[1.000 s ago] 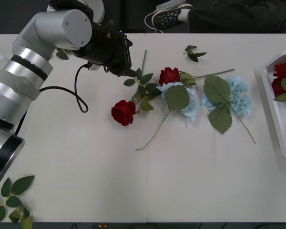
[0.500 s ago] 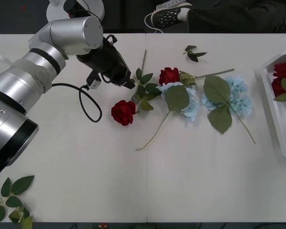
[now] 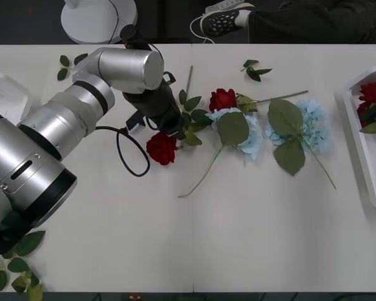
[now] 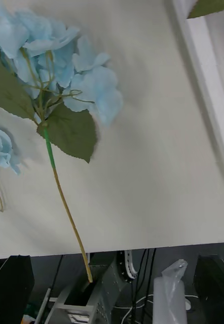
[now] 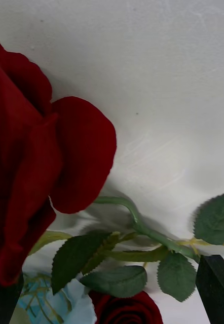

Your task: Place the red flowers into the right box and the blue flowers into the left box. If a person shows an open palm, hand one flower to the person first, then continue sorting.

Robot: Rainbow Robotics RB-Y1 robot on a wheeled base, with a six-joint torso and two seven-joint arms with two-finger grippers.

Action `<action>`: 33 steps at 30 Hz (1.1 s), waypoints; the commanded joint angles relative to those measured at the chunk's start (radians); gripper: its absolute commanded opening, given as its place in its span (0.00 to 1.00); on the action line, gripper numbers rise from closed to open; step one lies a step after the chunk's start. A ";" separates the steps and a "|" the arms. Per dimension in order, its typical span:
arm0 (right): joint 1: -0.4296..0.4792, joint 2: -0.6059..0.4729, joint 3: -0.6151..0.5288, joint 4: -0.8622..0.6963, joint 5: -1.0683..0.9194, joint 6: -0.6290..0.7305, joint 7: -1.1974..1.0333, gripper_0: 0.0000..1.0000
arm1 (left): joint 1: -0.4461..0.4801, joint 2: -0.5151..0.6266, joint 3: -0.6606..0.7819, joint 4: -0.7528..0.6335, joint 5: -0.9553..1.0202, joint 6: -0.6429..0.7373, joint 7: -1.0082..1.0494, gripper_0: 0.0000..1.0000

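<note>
A red rose [image 3: 161, 148] lies at table centre-left, its stem [image 3: 188, 78] running toward the far edge. My left gripper [image 3: 177, 129] hovers open just above its leaves, right of the bloom. In the left wrist view the bloom [image 5: 31, 167] looms close, its curved stem [image 5: 137, 223] between the black fingers [image 5: 216, 288]. A second red rose [image 3: 222, 99] rests against two blue flowers [image 3: 241, 135] [image 3: 313, 128]. The right box [image 3: 363, 147] holds red roses [image 3: 373, 100]. A corner of the left box [image 3: 3, 94] shows at far left. The right wrist view looks at a blue flower [image 4: 66, 66] and the right box's rim [image 4: 208, 86].
Loose leaf sprigs lie at the far middle [image 3: 255, 70], far left [image 3: 69, 63] and near-left corner [image 3: 15, 257]. A black cable [image 3: 128, 157] loops below the left arm. A person's shoe [image 3: 222, 19] and dark trousers [image 3: 313, 22] rest beyond the far edge.
My left arm has swung right and toward the near side, bringing its gripper from beside the upper stem down over the leaves next to the red rose. The flowers have not moved.
</note>
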 commanded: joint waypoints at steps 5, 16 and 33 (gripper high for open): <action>-0.128 0.086 0.234 -0.002 -0.013 -0.158 -0.062 0.93 | -0.002 -0.036 -0.065 0.033 -0.022 -0.061 0.009 1.00; -0.200 0.240 0.320 0.136 0.056 -0.225 -0.047 0.95 | 0.012 -0.071 -0.101 0.169 0.012 -0.194 -0.031 1.00; -0.203 0.378 0.441 0.230 0.183 -0.354 -0.031 0.90 | 0.036 -0.080 -0.157 0.208 0.016 -0.182 -0.131 0.03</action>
